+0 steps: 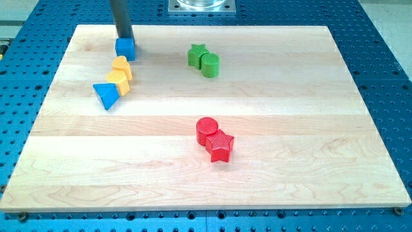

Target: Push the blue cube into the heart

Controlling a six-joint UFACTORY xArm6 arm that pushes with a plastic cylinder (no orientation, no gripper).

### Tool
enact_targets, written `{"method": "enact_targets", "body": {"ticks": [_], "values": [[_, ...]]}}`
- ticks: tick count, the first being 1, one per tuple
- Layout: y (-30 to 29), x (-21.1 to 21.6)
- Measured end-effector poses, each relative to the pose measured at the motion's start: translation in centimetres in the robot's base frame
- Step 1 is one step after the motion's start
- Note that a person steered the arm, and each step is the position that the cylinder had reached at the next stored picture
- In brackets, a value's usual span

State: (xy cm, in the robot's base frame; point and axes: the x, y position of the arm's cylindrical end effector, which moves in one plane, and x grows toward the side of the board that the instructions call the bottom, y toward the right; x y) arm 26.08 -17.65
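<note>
Blue cube [125, 48] under my tip [125, 38], wooden board [206, 180], blue perforated table [386, 77]

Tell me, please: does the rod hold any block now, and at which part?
Nothing is held. My tip only meets the upper edge of the blue cube, on the side toward the view's top.

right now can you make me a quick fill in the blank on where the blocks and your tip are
My tip touches the ___ cube.
The green star sits beside a green ___.
The red star touches the red ___.
The blue triangle lies toward the view's ___.

Missing: blue; cylinder; cylinder; left
</note>
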Motion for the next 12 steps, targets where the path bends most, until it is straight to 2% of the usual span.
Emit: {"method": "enact_targets", "body": {"ticks": [5,7,12], "values": [[2.3,2.9],[-2.4,2.9],[-0.7,5.2]]}}
